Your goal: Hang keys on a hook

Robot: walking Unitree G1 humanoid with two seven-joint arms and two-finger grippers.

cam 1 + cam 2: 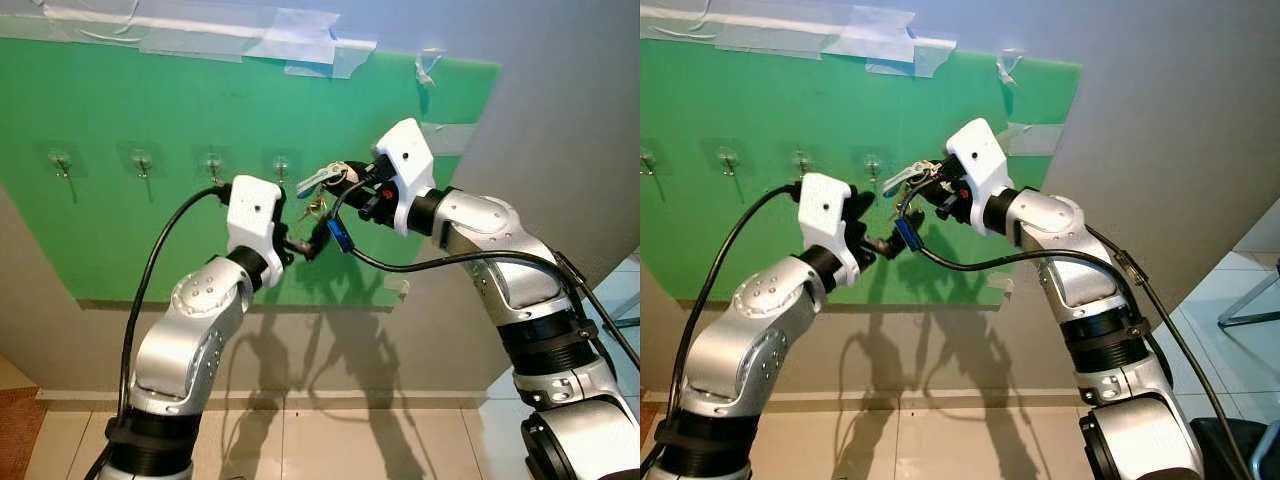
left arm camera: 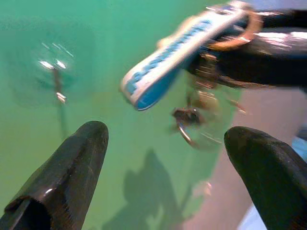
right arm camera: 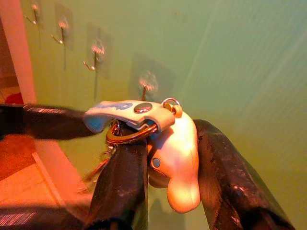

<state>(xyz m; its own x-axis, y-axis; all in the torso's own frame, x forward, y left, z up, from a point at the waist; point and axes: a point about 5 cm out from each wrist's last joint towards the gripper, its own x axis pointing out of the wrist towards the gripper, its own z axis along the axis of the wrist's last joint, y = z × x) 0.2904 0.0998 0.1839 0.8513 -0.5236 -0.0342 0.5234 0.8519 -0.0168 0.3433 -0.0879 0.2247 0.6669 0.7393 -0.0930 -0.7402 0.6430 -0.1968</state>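
Green foam board taped to the grey wall carries a row of small clear adhesive hooks, and the rightmost hook lies just beyond and slightly to the robot's left of the keys. Of the two silver arms, the right is the nearer to it. The right gripper is clamped around a pale rounded fob with a white-and-blue strap tag, from which a metal ring and the bunch of keys dangle. The tag's long axis points leftward toward that hook. The left gripper sits just below the bunch, fingers spread wide and empty. Whether the ring already reaches the hook is hard to judge through the blur; likely not.
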